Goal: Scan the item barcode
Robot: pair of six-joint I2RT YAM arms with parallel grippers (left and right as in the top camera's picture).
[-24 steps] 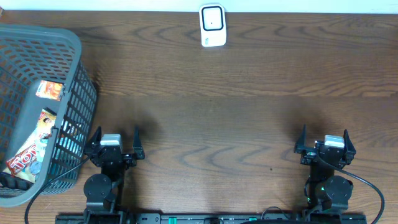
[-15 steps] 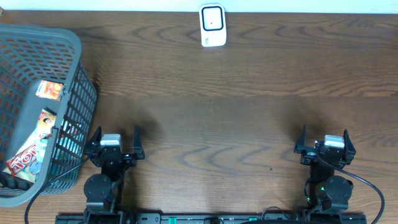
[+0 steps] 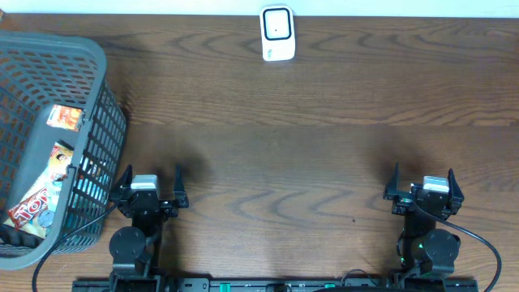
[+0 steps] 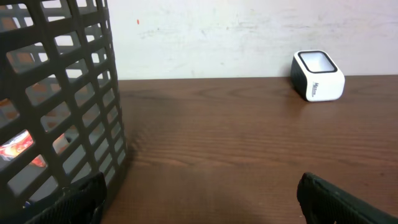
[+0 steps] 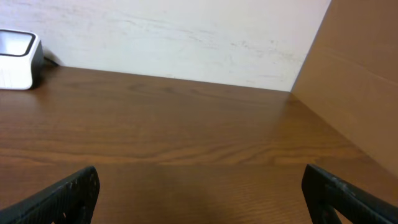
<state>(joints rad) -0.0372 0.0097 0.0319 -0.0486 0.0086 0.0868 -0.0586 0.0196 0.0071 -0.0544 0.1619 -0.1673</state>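
Step in hand: pick not yet begun. Your left gripper point(image 3: 152, 174) and right gripper point(image 3: 423, 174) are spread wide, empty, at lower frame. Snack packets point(image 3: 58, 162) lie inside basket point(image 3: 57, 40), left edge. Scanner point(image 3: 276, 34) sits top centre. Next move: reach left arm into basket, grasp one packet.

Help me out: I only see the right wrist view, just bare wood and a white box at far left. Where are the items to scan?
Observer: In a grey basket at the left end of the table, beside the left pincer; snack packets lie inside.
Operator: Is either pincer holding one?
Observer: No. Both stand open and empty; the right pincer is far from the basket.
Operator: And that white box?
Observer: The scanner, midway along the table's far edge.
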